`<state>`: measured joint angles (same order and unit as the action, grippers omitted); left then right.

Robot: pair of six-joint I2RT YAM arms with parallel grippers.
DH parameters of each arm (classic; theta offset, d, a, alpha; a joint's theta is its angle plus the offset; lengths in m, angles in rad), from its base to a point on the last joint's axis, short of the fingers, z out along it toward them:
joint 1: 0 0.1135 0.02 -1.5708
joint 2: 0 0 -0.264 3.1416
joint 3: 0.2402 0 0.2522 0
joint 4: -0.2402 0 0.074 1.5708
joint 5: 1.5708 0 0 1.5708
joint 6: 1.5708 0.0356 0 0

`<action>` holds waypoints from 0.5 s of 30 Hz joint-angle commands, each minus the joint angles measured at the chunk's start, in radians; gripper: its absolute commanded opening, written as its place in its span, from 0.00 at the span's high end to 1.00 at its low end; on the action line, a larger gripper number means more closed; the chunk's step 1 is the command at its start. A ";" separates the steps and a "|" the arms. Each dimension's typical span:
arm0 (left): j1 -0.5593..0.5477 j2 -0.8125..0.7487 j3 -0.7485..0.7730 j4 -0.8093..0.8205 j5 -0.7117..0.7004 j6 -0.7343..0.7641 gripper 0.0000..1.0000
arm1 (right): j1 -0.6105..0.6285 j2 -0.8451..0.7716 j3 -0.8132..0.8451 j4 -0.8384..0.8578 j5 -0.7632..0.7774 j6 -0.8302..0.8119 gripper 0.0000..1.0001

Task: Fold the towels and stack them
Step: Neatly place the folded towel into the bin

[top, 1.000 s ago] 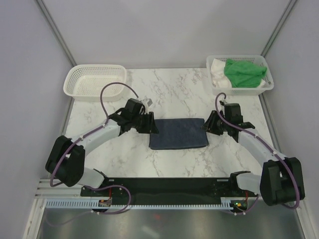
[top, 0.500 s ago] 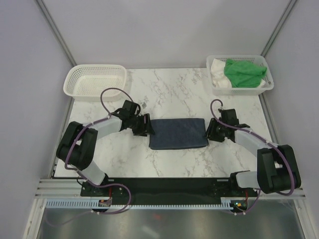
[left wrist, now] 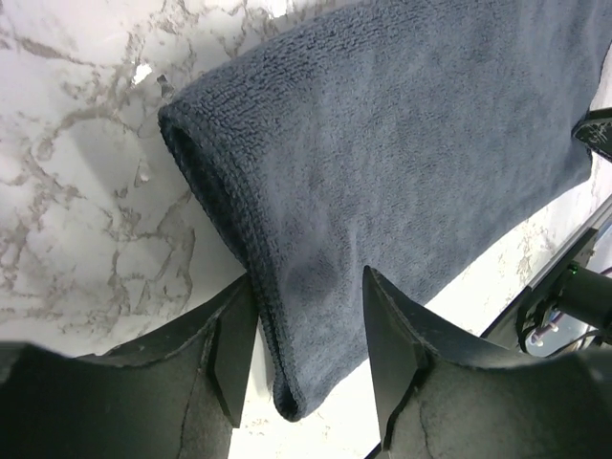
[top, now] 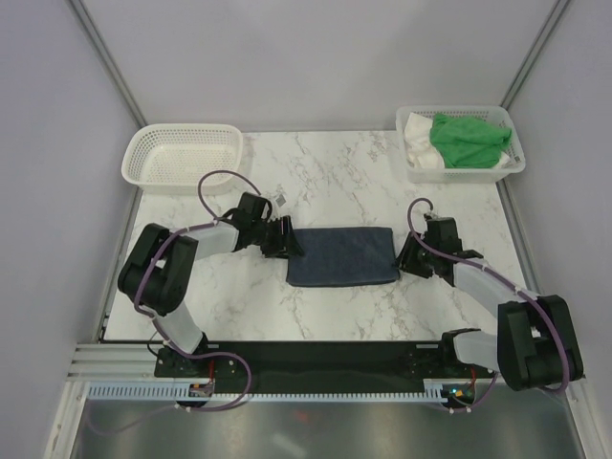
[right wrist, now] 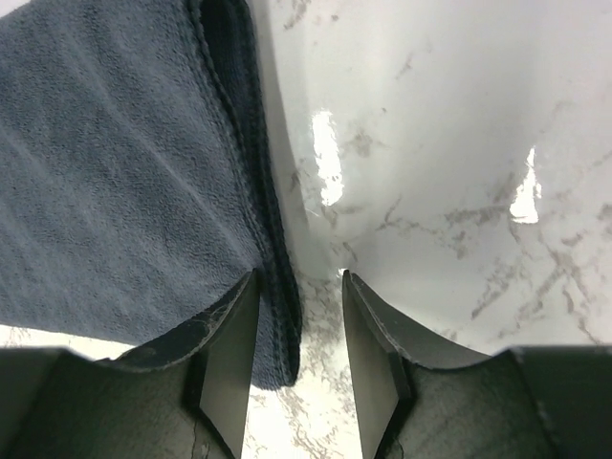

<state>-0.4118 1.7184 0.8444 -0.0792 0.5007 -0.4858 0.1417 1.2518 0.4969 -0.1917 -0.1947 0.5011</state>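
Observation:
A dark navy towel (top: 342, 255) lies folded into a flat strip in the middle of the marble table (top: 335, 182). My left gripper (top: 287, 241) sits low at the strip's left end. In the left wrist view this gripper (left wrist: 308, 277) is open, and the navy towel's (left wrist: 402, 143) near corner lies loose between its fingers. My right gripper (top: 404, 253) sits at the right end. Seen from its wrist, the right gripper (right wrist: 300, 277) is open astride the navy towel's (right wrist: 115, 172) layered edge, gripping nothing. A green towel (top: 469, 139) and a white towel (top: 417, 134) lie bunched in the far-right basket.
A white mesh basket (top: 512, 167) holds the two bunched towels at the back right. A second white mesh basket (top: 182, 158) stands at the back left with nothing in it. Grey walls close in both sides. The black base rail (top: 325, 359) runs along the near edge.
Both sets of jaws have widened at the towel's ends and both arms have sunk lower toward the table. The navy towel has stayed where it lay.

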 commanded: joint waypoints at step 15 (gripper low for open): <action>-0.018 0.095 0.051 -0.085 -0.064 0.007 0.98 | -0.001 -0.143 0.072 -0.112 -0.064 -0.006 0.62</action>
<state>-0.4229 1.7756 0.8700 -0.0628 0.5091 -0.5102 0.1417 1.1404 0.5194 -0.2932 -0.1959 0.4969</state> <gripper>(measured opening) 0.073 0.413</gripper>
